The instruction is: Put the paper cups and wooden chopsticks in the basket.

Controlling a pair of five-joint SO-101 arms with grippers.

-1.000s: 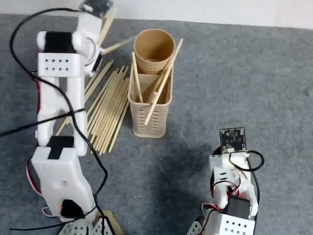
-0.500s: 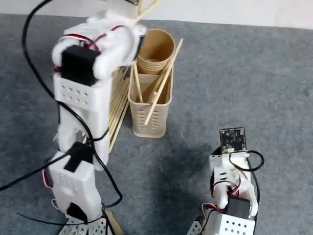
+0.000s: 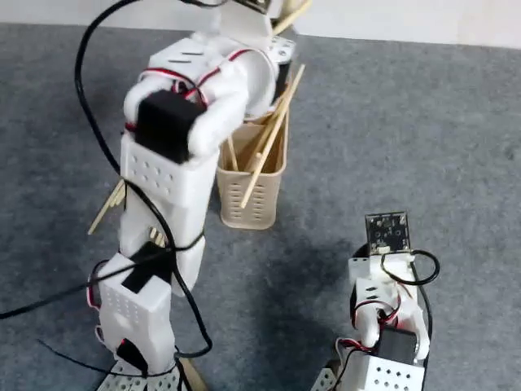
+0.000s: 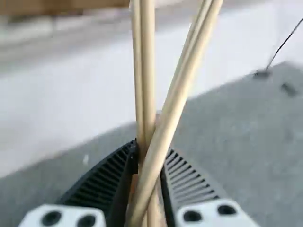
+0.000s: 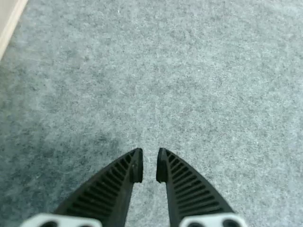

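Grey counter (image 3: 456, 122) is shown in the high view carrying the basket (image 3: 252, 191) with wooden chopsticks (image 3: 264, 155) leaning inside, while in the left wrist view a few more are clamped tightly by the left end effector (image 4: 147, 153), and in the right wrist view the right end effector (image 5: 149, 165) is held almost closed and empty over the counter.

Matt wooden chopsticks (image 4: 147, 71); rough carpet (image 5: 189, 71).

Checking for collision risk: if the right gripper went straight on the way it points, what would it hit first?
Most likely the grey mat, bare ahead of the right gripper in its wrist view; nothing stands between. How far off it lies is unclear.
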